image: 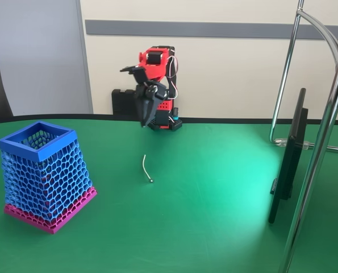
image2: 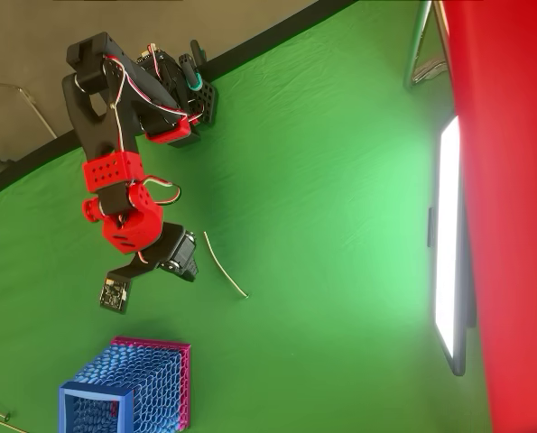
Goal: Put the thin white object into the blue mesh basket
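**Several white sticks on the cloth, one basket, gripper raised**

The gripper [image: 142,116] hangs point-down above the green table [image: 214,193], its dark fingers drawn to a narrow tip in the fixed view; they look closed on nothing, though the tips are small and dark against the base behind. In the overhead view the gripper [image2: 164,262] sticks out past the red wrist housing, so its fingers are visible there.

One thin white object [image: 147,169] lies flat on the table to the right of the blue mesh basket [image: 42,176] in the fixed view, well apart from it, dark tip toward the camera. In the overhead view the thin white object [image2: 225,264] lies just beside the gripper, up and right of the blue mesh basket [image2: 133,388], whose lower edge the frame cuts off.

One basket stands upright. Its inside is hard to make out.
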Controlling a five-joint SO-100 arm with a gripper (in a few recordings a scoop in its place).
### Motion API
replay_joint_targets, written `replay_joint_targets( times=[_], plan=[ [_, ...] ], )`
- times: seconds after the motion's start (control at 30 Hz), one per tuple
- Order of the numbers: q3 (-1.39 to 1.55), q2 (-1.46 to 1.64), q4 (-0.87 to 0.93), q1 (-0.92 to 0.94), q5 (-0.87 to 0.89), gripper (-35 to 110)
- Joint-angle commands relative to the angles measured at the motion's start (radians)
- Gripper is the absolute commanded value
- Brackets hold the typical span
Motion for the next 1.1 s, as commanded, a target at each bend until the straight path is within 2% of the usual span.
replay_joint_targets(
  times=[0.0,0.23,0.53,1.07],
  plan=[
    [-0.063,-0.041,-0.020,0.002,-0.120,1],
    [-0.115,-0.173,-0.018,-0.041,-0.308,1],
    [-0.126,-0.333,-0.028,-0.089,-0.428,1],
    [-0.230,-0.538,-0.044,-0.057,-0.523,7]
  ],
)
